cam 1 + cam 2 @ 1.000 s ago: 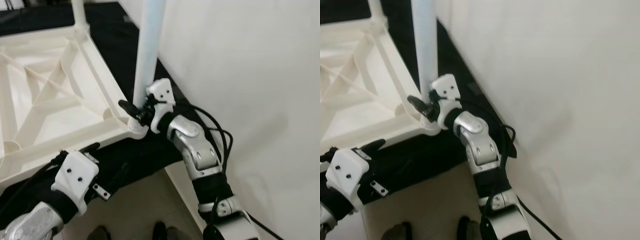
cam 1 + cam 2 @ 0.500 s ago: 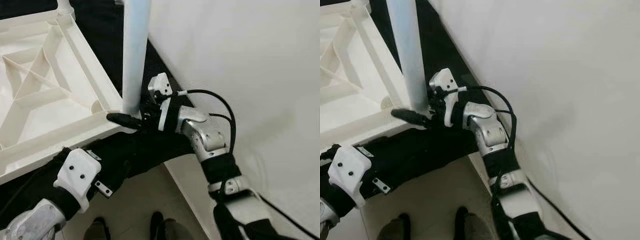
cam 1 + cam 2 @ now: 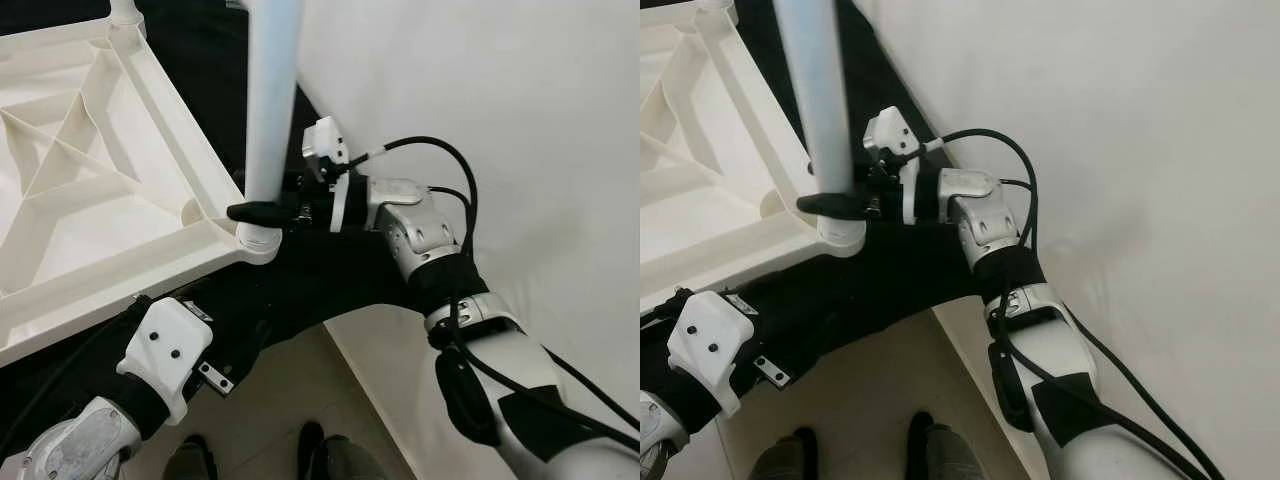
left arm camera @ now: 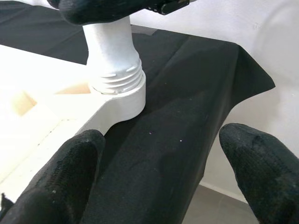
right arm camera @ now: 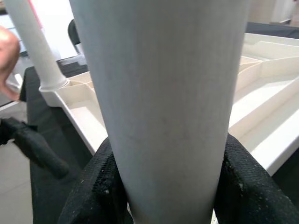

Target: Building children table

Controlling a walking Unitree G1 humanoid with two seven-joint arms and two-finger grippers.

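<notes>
A white ribbed tabletop (image 3: 90,230) lies upside down on black cloth (image 3: 300,290). A pale leg (image 3: 270,110) stands upright in its near right corner socket (image 4: 119,98), with screw threads showing just above the socket. My right gripper (image 3: 265,212) is shut on the leg just above the socket; its black fingers (image 5: 93,186) press on either side of it. My left gripper (image 4: 173,158) is open, low by the cloth's near edge, pointing at the socket and touching nothing. A second leg (image 5: 35,46) stands in the far corner.
A white wall (image 3: 500,100) runs close along the right side, behind my right arm. The cloth hangs over the near edge above pale floor, where a person's feet (image 3: 310,455) show. A person's hand (image 5: 7,56) is beyond the far leg.
My right wrist has turned around the leg's base while staying shut on it, and the forearm has swung out to the right. The camera shifted a little. My left arm has barely moved.
</notes>
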